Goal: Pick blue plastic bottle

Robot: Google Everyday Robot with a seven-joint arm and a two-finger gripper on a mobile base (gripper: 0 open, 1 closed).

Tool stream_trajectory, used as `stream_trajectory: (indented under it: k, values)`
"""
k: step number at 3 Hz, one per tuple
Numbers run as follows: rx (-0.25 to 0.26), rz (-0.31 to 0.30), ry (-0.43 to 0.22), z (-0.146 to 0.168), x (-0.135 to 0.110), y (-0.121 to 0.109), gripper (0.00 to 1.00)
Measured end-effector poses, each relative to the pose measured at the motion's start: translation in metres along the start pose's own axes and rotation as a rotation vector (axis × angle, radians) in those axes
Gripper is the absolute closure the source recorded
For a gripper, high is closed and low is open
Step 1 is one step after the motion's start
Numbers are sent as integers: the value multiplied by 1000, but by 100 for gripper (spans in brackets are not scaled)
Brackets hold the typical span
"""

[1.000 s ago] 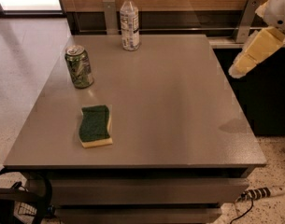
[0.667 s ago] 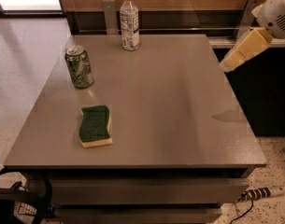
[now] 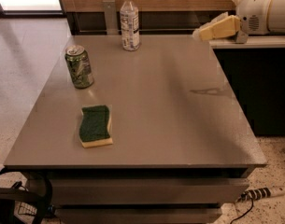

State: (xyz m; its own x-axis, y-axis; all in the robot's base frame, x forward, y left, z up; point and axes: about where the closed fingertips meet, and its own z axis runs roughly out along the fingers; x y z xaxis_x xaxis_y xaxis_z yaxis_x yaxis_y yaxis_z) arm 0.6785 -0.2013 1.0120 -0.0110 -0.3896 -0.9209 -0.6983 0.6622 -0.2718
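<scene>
The blue plastic bottle (image 3: pixel 129 21) stands upright at the far edge of the grey table (image 3: pixel 179 125). It is slim and clear, with a white cap and a white printed label. My gripper (image 3: pixel 203 32) comes in from the upper right on a white arm (image 3: pixel 266 10). Its yellowish fingers point left, level with the table's far right corner. It hovers well to the right of the bottle and holds nothing that I can see.
A green soda can (image 3: pixel 79 66) stands on the left side of the table. A green and yellow sponge (image 3: pixel 96 125) lies nearer the front. A dark counter (image 3: pixel 254 78) borders the right side. A power strip (image 3: pixel 263 192) and cables lie on the floor.
The gripper has swung left, from beside the table's right edge to its far right corner, closer to the bottle. The objects on the table have not moved.
</scene>
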Motion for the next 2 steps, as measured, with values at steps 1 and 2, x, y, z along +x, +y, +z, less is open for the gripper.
stream_trajectory:
  k: [1,2]
  values:
    - [11,-8,-174,24,-24,-17,0]
    - [11,-8,-174,24,-24,-17,0]
